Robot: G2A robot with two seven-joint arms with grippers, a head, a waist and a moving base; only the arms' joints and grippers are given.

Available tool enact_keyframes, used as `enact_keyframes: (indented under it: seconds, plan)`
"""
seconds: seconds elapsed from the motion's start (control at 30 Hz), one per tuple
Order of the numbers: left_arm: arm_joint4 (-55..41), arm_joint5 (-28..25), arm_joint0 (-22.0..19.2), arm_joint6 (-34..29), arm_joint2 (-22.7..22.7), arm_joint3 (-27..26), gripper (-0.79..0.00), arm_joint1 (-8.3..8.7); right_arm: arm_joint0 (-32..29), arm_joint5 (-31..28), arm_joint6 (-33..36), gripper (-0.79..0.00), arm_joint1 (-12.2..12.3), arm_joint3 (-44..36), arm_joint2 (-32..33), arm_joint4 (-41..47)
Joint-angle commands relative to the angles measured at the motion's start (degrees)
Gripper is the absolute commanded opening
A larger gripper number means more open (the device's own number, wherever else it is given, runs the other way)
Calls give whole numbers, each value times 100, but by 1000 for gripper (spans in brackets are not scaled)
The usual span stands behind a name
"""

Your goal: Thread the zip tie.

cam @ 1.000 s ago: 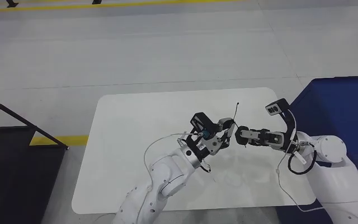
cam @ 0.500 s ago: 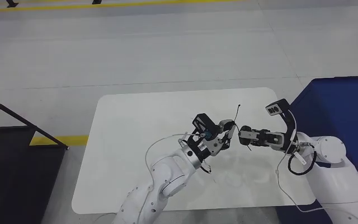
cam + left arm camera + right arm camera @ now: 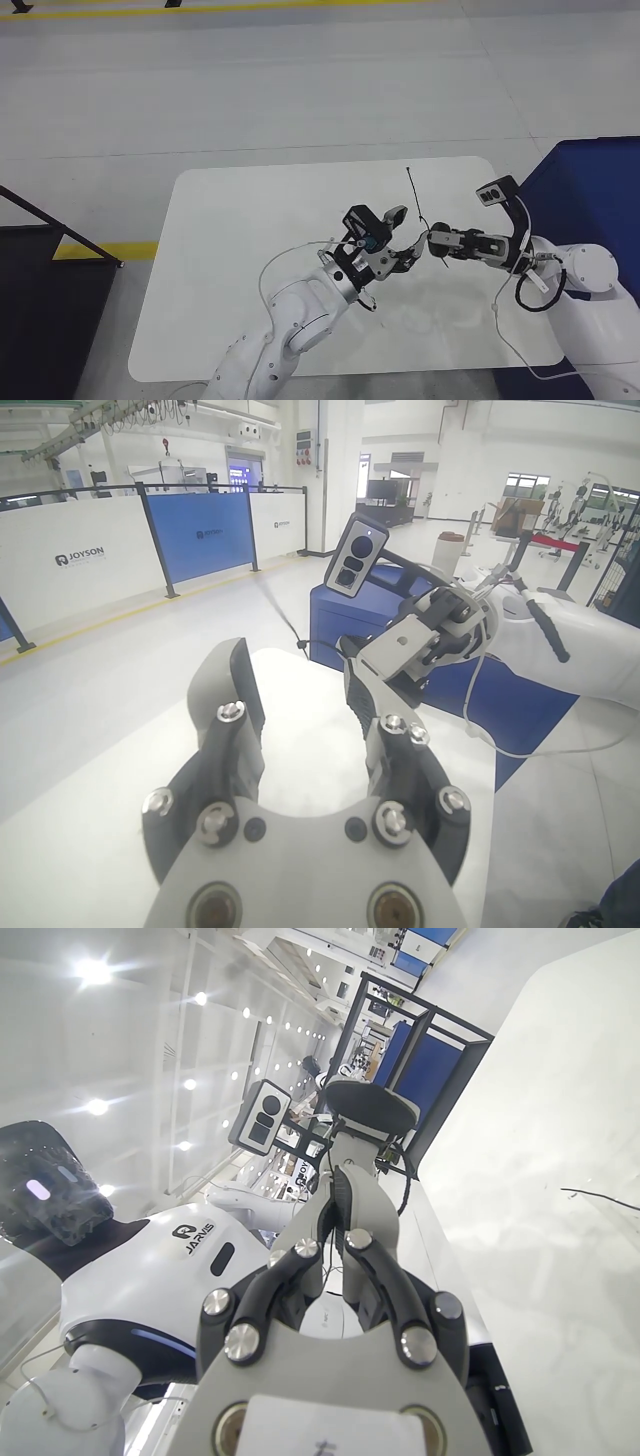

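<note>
Left wrist view: I see my left gripper [image 3: 296, 670] spread wide and empty, the zip tie [image 3: 283, 615] just beyond it, long axis slanting upward, pinched in the closed right gripper [image 3: 431, 238].

You have a white table [image 3: 240, 260] with rounded corners standing on a pale grey floor [image 3: 300, 90]. Just past its right edge you see a blue cabinet [image 3: 590, 170], near the far right corner. Off the left edge, a short yellow floor stripe [image 3: 100, 250] runs toward a black bar [image 3: 40, 222] and a dark panel [image 3: 45, 310]. Well beyond the far edge, a second yellow stripe [image 3: 300, 8] crosses the floor. From the left wrist view you can make out a row of blue and white barrier panels [image 3: 205, 532] in black frames, a white cylinder with a brownish lid [image 3: 446, 550] behind the cabinet, and a red rope [image 3: 552, 544] strung between black posts.
</note>
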Motion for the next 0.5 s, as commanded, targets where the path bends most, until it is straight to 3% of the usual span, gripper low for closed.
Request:
enact_keyframes:
  seconds: [0.0,0.47]
  plan:
    - [-10,-8,-3,-17,-10,2,-446,2,5,10,0,-785,-1,6,-3,2]
    - [-200,17,-179,-167,-5,130,-520,-29,24,39,58,-785,-3,-36,-65,-89]
